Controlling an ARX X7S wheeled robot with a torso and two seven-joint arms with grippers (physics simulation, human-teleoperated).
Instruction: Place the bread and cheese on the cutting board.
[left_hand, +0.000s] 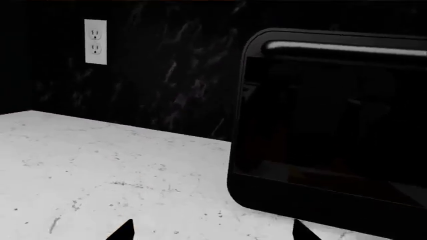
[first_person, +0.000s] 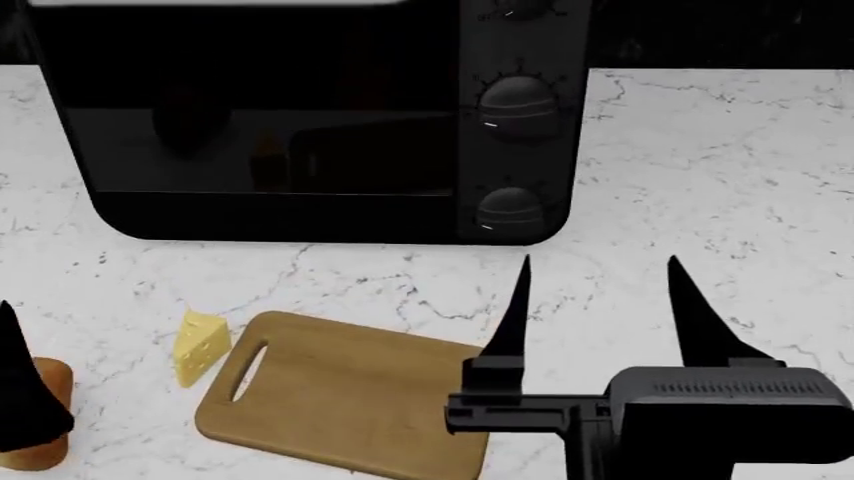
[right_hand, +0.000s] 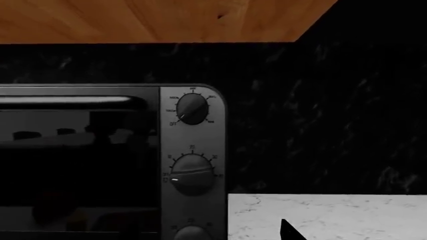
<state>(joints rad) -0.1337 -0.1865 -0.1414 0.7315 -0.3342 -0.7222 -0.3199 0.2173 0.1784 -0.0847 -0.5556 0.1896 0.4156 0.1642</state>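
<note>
Board (first_person: 354, 400) bare, cheese (first_person: 199, 346) just off its handle end, bread (first_person: 34, 415) at counter's left edge behind left claw (first_person: 20, 385), state unclear; right claw (first_person: 601, 310) spread, empty.

Black toaster oven (left_hand: 330, 120) on white counter (left_hand: 100, 170); wall outlet (left_hand: 95, 42).
</note>
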